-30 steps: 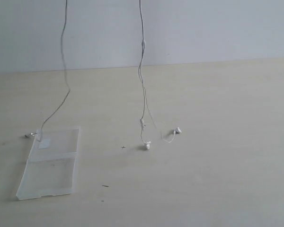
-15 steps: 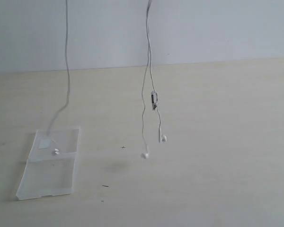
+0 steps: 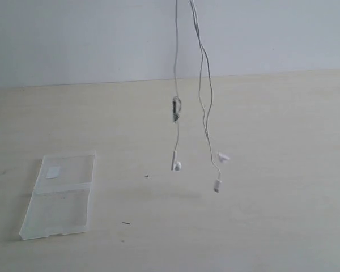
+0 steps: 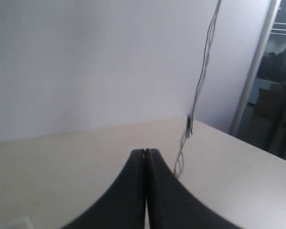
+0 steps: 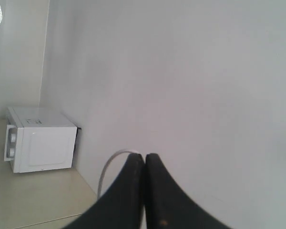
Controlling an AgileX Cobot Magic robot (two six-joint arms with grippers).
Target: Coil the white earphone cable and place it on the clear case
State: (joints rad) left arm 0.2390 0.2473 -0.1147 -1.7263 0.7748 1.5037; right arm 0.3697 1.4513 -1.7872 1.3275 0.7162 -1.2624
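Note:
The white earphone cable [image 3: 203, 107] hangs in the air from above the exterior view as two strands. Its inline remote [image 3: 175, 109] is on the left strand. One earbud [image 3: 176, 165], the other earbud [image 3: 222, 156] and the plug [image 3: 217, 186] dangle just above the table. The clear case [image 3: 59, 195] lies open and flat at the left, with its whitish sticker [image 3: 53, 171] on the far half. Both grippers are out of the exterior view. My right gripper [image 5: 145, 155] is shut, and a loop of cable [image 5: 103, 171] comes out beside its tips. My left gripper [image 4: 145, 150] is shut with nothing seen between its tips. The cable's remote [image 4: 189, 125] hangs well away from it.
The pale wooden table [image 3: 272, 226] ends at a grey wall behind. Small dark specks [image 3: 126, 222] lie near the case. A white microwave-like box [image 5: 40, 138] shows in the right wrist view. A dark doorway [image 4: 276, 95] shows past the table in the left wrist view.
The left strand that hung over the case is gone from there. Its plug end has swung right and now hangs beside the earbud strand. The whole cable has lifted off the table.

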